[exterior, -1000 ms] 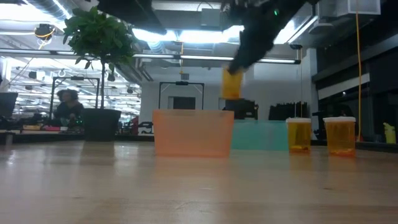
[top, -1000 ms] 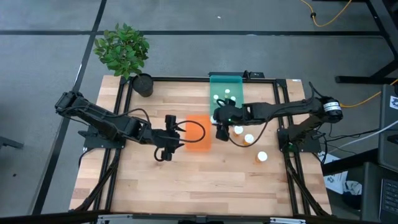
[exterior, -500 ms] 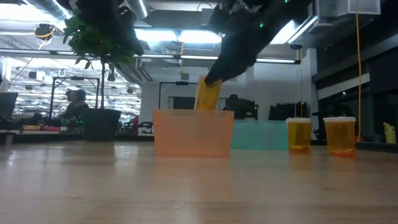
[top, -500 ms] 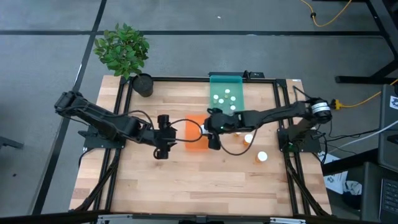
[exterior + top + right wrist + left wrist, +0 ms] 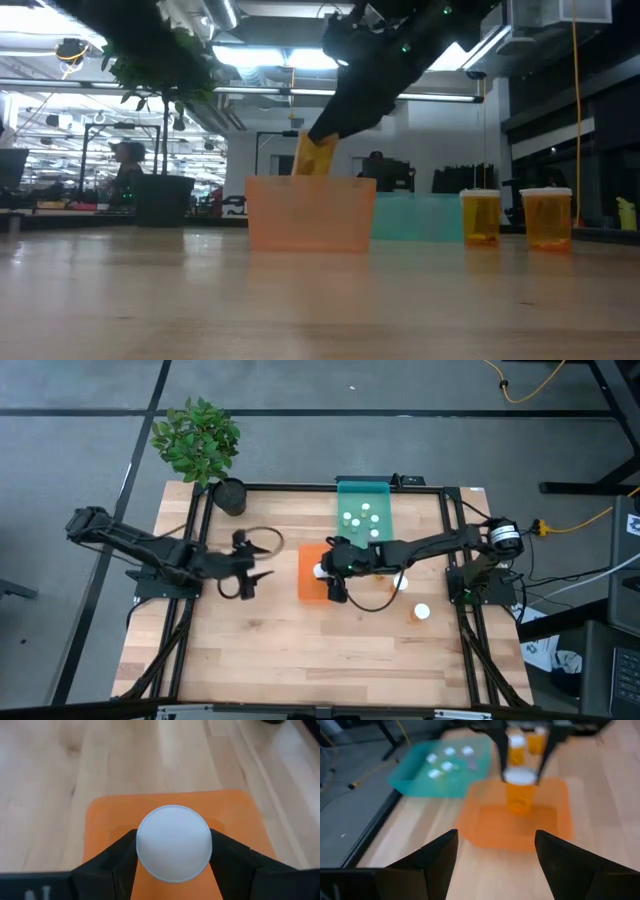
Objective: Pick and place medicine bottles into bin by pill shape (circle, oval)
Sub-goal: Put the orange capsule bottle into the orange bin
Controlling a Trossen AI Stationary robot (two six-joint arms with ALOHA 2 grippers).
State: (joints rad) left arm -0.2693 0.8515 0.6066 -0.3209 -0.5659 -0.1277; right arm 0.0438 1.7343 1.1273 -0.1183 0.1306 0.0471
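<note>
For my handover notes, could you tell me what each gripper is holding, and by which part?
The right gripper holds a medicine bottle by its white cap, above the orange bin. The left gripper holds nothing.

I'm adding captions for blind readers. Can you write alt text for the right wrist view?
The right gripper holds a white-capped medicine bottle directly above an orange bin sitting on a light wooden table.

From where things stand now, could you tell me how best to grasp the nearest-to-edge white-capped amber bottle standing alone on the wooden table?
Grip the white-capped amber bottle around its round body just under the cap, coming straight down from above. It stands upright, apart from the other bottles, so fingers probably fit on either side.
</note>
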